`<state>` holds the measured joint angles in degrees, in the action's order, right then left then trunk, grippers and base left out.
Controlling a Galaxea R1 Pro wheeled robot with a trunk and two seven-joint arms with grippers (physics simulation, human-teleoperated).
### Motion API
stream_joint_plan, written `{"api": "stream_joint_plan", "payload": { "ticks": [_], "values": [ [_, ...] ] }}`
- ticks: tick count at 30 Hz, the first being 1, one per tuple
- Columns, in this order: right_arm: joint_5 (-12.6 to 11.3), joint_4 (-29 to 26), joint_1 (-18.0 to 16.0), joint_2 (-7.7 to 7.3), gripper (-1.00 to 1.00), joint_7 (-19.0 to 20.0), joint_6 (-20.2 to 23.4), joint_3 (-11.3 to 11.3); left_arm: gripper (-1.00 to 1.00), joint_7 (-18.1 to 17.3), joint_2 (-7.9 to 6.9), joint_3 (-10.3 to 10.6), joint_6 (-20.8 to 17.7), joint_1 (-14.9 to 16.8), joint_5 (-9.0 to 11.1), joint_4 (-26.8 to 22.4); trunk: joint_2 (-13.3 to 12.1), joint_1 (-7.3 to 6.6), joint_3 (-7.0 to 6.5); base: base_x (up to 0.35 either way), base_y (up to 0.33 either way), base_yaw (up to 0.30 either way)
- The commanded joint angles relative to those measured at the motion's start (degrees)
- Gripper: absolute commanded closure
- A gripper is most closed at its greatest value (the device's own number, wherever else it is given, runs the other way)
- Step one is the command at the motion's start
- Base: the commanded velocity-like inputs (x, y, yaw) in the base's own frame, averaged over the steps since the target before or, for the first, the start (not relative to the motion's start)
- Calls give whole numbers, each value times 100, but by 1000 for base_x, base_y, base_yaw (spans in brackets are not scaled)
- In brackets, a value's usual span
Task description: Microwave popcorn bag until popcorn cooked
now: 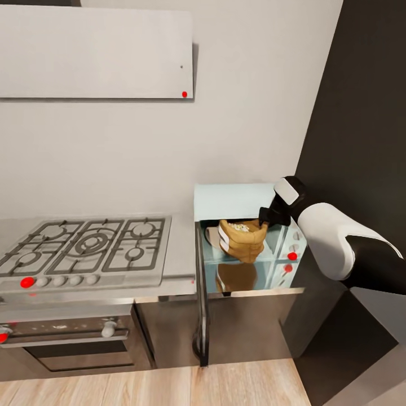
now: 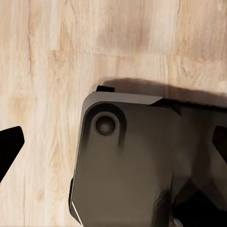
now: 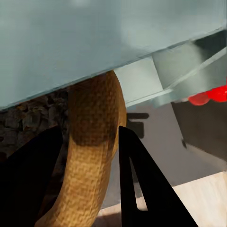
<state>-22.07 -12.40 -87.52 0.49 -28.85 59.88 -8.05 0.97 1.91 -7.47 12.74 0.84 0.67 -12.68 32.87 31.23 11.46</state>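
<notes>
Microwave (image 1: 237, 203) half hides popcorn bag (image 1: 243, 239); right gripper (image 3: 90, 184) jaws clamp its rim at 3 o'clock; left gripper (image 2: 113, 156) jaws untellable.

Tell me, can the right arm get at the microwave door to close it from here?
Probably not yet: the right gripper is shut on the popcorn bag partly inside the microwave, and the door hangs open on the left side.

We see the grey tabletop (image 1: 179, 248) running along the white wall. The gas hob (image 1: 90, 246) is set into it, left of the microwave (image 1: 248, 237). The microwave stands on the tabletop's right end, its door swung open toward us. The popcorn bag (image 1: 243, 239) is held by the right gripper in the microwave's opening, only partly inside. Below the tabletop lies the wood plank floor (image 1: 169, 386).
</notes>
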Motion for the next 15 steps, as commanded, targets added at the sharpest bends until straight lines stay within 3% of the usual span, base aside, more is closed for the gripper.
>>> {"api": "stream_joint_plan", "payload": {
  "ticks": [1, 15],
  "values": [
    [-16, -8, -5, 4, 100, -46, 12, -47, -100, 4, 2, -11, 18, 4, 5, 3, 8, 4, 10, 216, 0, 0],
    [-16, -8, -4, 4, 100, -45, 12, -47, -100, -1, 2, -9, 18, 4, 10, 3, 8, 4, 10, 12, 0, 0]
  ]
}}
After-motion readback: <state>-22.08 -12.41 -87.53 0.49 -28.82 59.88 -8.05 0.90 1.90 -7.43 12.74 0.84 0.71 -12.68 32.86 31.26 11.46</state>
